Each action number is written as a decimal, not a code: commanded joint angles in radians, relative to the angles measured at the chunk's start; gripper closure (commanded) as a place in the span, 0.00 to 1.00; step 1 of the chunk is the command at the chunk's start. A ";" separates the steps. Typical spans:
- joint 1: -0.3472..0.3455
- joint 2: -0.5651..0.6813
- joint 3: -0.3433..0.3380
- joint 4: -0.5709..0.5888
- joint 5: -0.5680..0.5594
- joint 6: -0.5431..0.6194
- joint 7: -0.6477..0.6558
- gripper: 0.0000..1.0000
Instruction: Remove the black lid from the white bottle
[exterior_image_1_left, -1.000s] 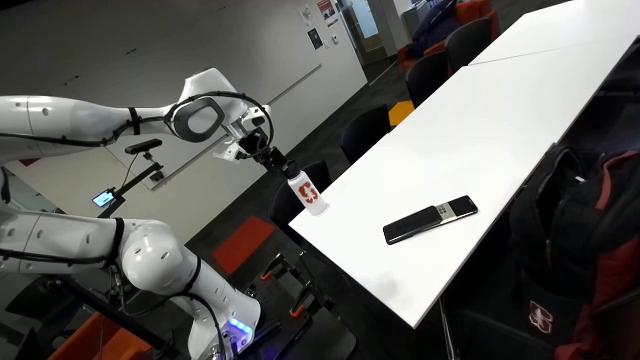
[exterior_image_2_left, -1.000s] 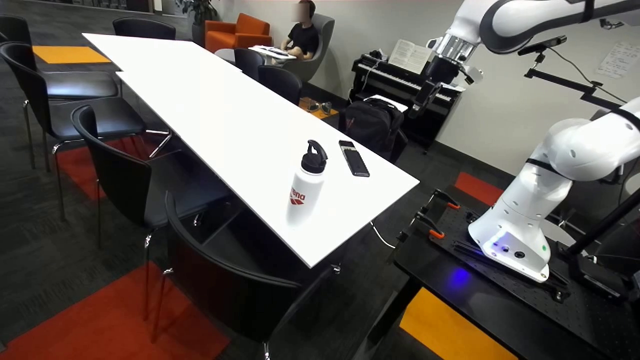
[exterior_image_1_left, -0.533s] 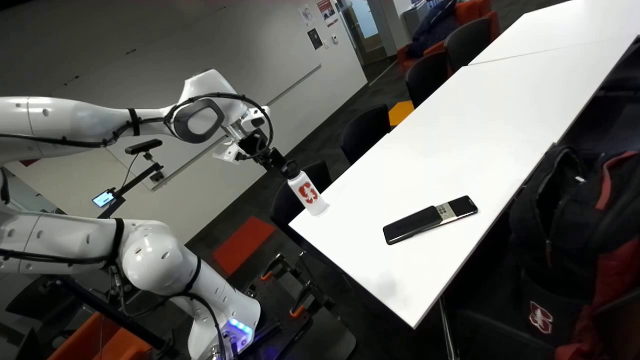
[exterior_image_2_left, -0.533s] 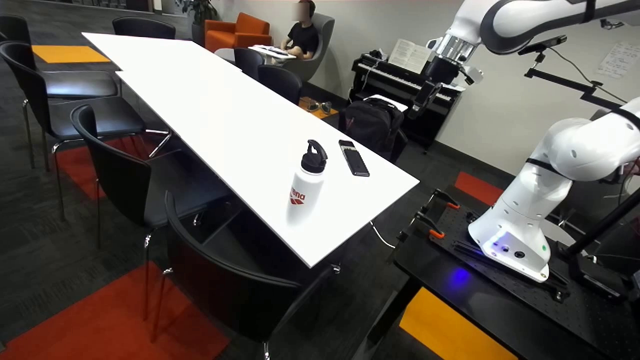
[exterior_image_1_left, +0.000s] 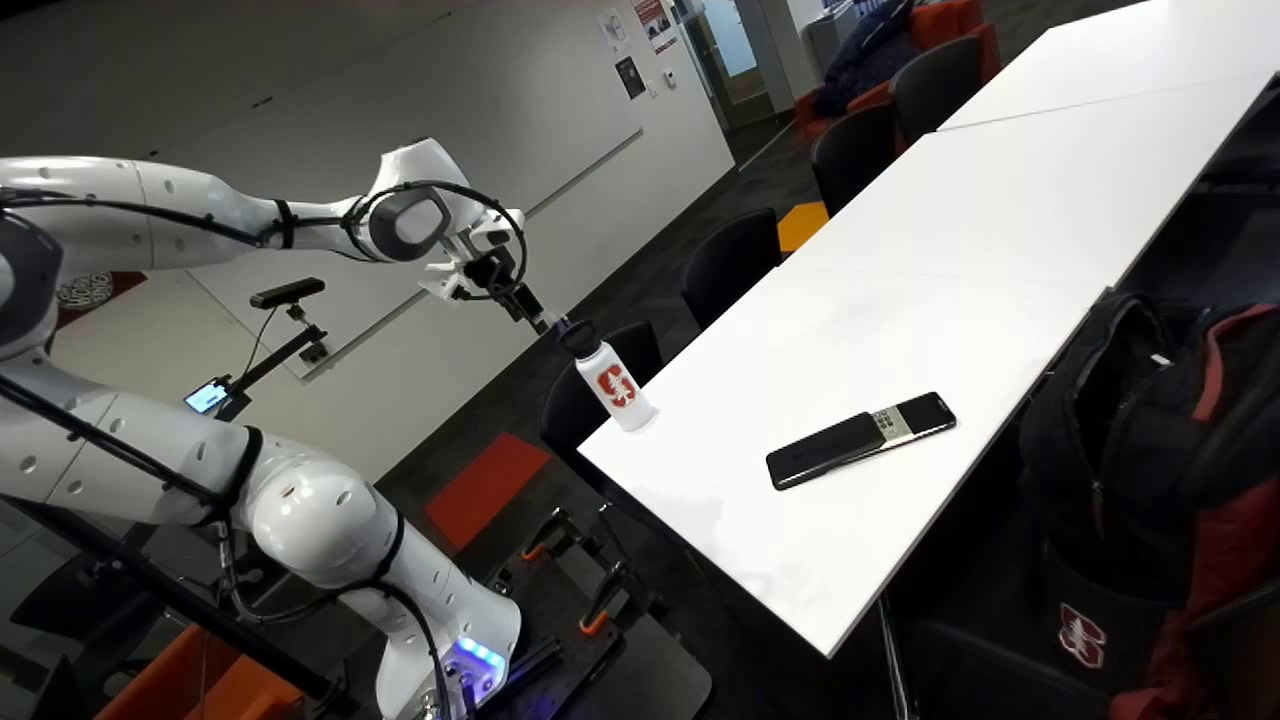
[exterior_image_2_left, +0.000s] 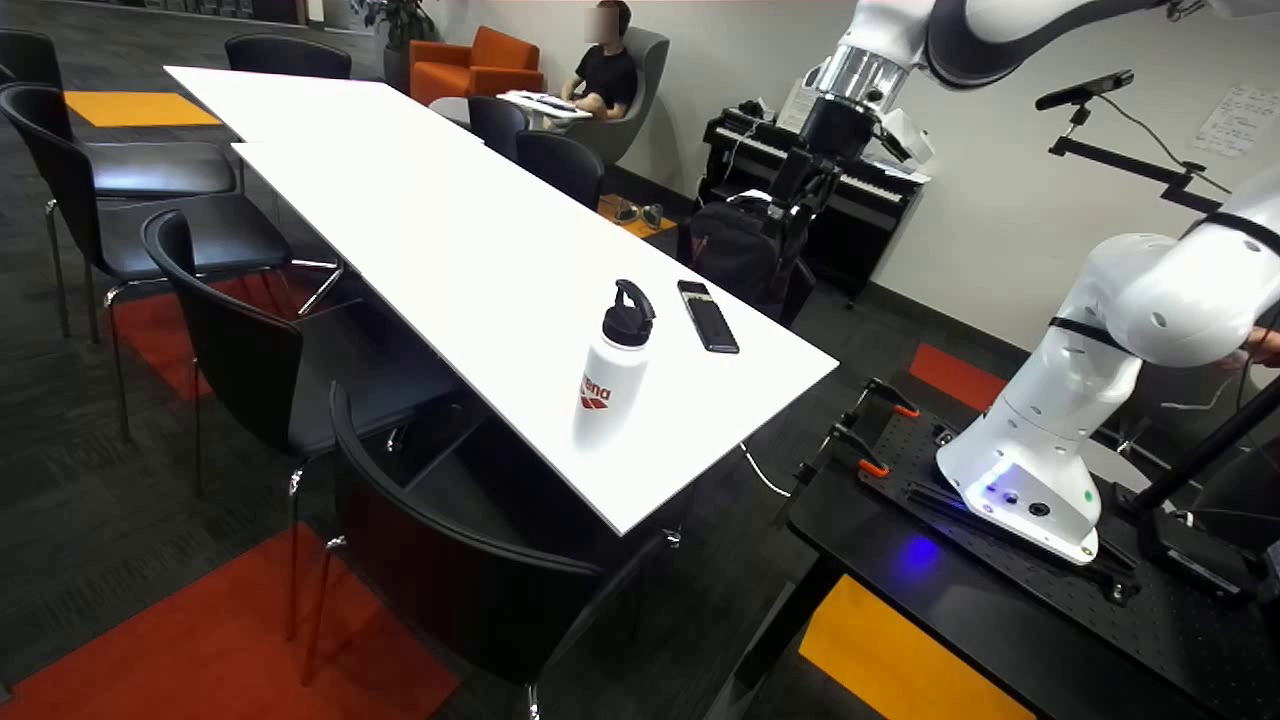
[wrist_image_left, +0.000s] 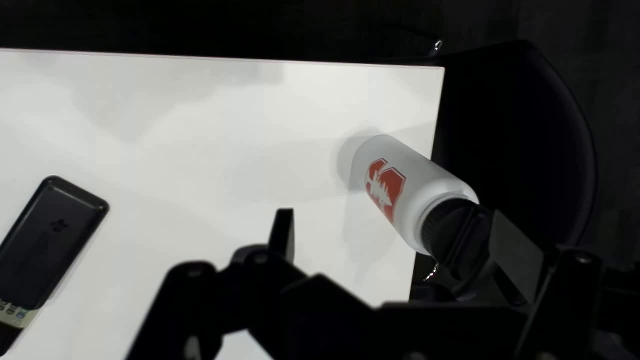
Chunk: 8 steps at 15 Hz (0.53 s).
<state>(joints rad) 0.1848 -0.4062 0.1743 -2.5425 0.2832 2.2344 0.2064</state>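
Note:
The white bottle (exterior_image_2_left: 610, 388) stands upright near a corner of the white table, with red marks on its side; it also shows in an exterior view (exterior_image_1_left: 616, 390) and the wrist view (wrist_image_left: 415, 182). The black lid (exterior_image_2_left: 628, 324), with a carry loop, sits on the bottle's top; it also shows in an exterior view (exterior_image_1_left: 580, 341) and the wrist view (wrist_image_left: 452, 232). My gripper (wrist_image_left: 397, 244) is open and empty. One finger overlaps the lid's loop in the wrist view, but in an exterior view the gripper (exterior_image_2_left: 790, 212) hangs apart from the bottle, higher and to its side.
The long black bar with buttons (exterior_image_1_left: 860, 438) lies on the white table (exterior_image_1_left: 700, 520). A black and red backpack (exterior_image_1_left: 1120, 470) is beside the table. Black chairs (exterior_image_2_left: 450, 540) stand along its edges. A person (exterior_image_2_left: 608, 70) sits in the background.
The arm has drawn back and the gripper has turned, shifting left in an exterior view. Its separate fingers now show there. The bottle, lid and black bar have not moved.

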 joint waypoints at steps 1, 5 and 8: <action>-0.017 0.200 0.095 0.181 -0.055 0.036 0.195 0.00; -0.017 0.389 0.129 0.325 -0.194 0.069 0.372 0.00; 0.016 0.507 0.106 0.420 -0.266 0.042 0.437 0.00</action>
<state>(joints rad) 0.1801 -0.0198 0.2925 -2.2351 0.0713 2.2998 0.5828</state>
